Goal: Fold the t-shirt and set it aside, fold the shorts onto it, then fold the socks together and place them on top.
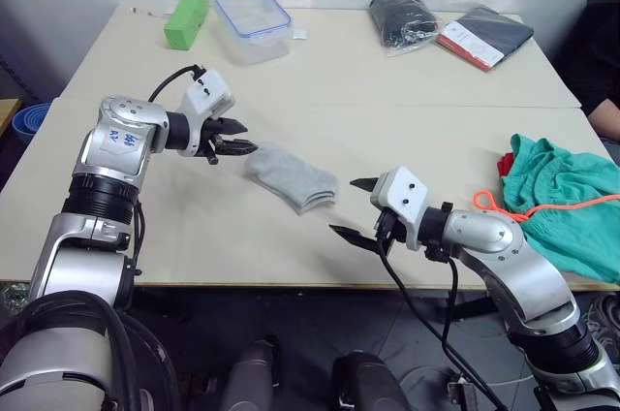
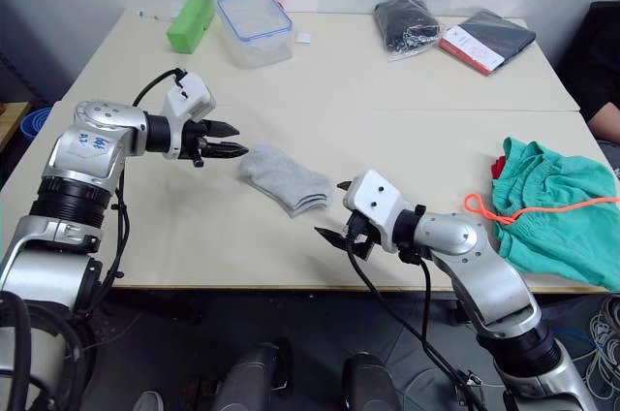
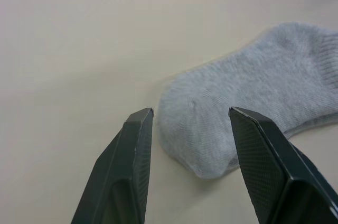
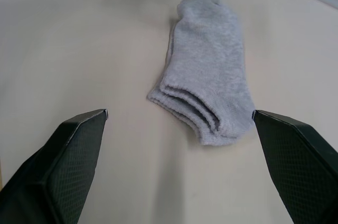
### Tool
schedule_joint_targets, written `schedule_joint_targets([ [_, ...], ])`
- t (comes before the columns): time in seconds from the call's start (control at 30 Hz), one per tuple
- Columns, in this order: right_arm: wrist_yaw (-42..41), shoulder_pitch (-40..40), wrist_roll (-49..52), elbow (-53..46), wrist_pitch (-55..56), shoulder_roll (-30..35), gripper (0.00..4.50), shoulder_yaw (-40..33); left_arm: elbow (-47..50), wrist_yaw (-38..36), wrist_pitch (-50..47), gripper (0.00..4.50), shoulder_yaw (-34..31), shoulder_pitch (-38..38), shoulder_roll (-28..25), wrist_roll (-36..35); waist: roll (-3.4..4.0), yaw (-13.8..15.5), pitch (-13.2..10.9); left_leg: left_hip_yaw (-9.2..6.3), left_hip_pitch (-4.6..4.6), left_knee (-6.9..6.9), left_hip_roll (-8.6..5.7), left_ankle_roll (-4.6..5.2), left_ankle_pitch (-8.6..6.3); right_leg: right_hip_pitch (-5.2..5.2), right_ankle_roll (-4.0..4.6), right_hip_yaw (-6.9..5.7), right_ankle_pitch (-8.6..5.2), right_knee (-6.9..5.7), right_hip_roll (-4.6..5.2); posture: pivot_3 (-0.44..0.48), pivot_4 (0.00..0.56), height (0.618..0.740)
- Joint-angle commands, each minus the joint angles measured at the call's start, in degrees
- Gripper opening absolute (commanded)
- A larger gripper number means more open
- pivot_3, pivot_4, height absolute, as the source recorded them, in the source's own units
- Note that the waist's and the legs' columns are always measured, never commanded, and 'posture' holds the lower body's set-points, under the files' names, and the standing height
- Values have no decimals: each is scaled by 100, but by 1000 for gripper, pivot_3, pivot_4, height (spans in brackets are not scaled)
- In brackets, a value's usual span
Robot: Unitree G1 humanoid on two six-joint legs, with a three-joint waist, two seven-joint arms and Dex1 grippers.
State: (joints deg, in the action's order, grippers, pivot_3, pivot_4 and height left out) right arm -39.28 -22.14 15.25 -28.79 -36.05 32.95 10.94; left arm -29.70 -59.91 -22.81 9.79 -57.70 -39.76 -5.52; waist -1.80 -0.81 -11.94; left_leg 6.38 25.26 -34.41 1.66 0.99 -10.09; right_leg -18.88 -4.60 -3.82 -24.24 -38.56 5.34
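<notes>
**Socks stacked mid-table, both grippers spread and holding nothing**

Jaws first: both sets were parted with nothing between them. Left gripper (image 1: 236,142) hovered just beside the toe end of the socks (image 1: 291,176), its 2 black wedge-shaped fingers (image 3: 129,176) only a little apart, and in the left wrist view the rounded toe sat right between the tips without clearly touching either. Right gripper (image 1: 355,208) was spread much wider, pointed at the cuff end from a short way off, near the front edge of the table (image 1: 194,237).

Those socks were light grey soft knit, lying one on the other as a flat stack in the middle of the table. From the right wrist view you could see the layered ribbed cuff edges fanned slightly at the near end.

Over on the robot's right, the shorts (image 1: 567,203) sat in a rumpled teal-green heap at the table edge, with a bright orange drawstring (image 1: 542,209) looped across them. A small bit of the red t-shirt (image 1: 505,165) poked out from under their far-left corner.

Back of the table had a green block (image 1: 186,16), a clear plastic box with a blue rim (image 1: 253,21), a black bundle in a clear bag (image 1: 404,19) and a flat dark packet with a red edge (image 1: 486,36). Tabletop itself was smooth, pale beige.
</notes>
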Motion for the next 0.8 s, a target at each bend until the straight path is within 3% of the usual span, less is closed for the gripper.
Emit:
schedule_joint_targets([
  [0.03,173,-361,-51,207,-42,-307,4068,120,400,-73,419,1995,-215,-6,6,-77,0,-6,0,-1,0,-1,1,0,0,0,0,-1,0,-3,-1,0,150,740],
  [0.1,326,-720,-163,681,-95,-645,3564,275,302,30,785,1499,-42,-20,217,120,0,-18,0,-1,-1,-6,1,0,0,0,0,-2,0,-9,-1,0,150,740],
  [0.27,662,-1531,-577,1939,51,-1371,1730,576,-354,150,1636,0,349,-111,665,624,0,-65,0,-2,1,-20,0,3,0,0,0,-4,0,-21,0,0,150,740],
  [0.43,947,-2042,-981,3002,277,-2002,24,828,-1187,354,2153,0,632,-360,894,1160,0,-87,0,4,12,-21,0,3,0,-24,0,-2,0,-37,0,0,150,740],
  [0.6,1095,-1994,-1477,3714,465,-2348,24,1229,-1952,388,2425,0,690,-480,1034,1397,0,-97,0,30,21,-20,2,3,1,-61,0,10,0,-60,5,0,150,740],
  [0.8,726,-1576,-1908,3785,633,-1873,24,1528,-1915,204,2548,0,768,-157,948,1573,-2,-94,6,36,14,-24,3,4,0,-57,0,12,0,-64,8,0,150,740],
])
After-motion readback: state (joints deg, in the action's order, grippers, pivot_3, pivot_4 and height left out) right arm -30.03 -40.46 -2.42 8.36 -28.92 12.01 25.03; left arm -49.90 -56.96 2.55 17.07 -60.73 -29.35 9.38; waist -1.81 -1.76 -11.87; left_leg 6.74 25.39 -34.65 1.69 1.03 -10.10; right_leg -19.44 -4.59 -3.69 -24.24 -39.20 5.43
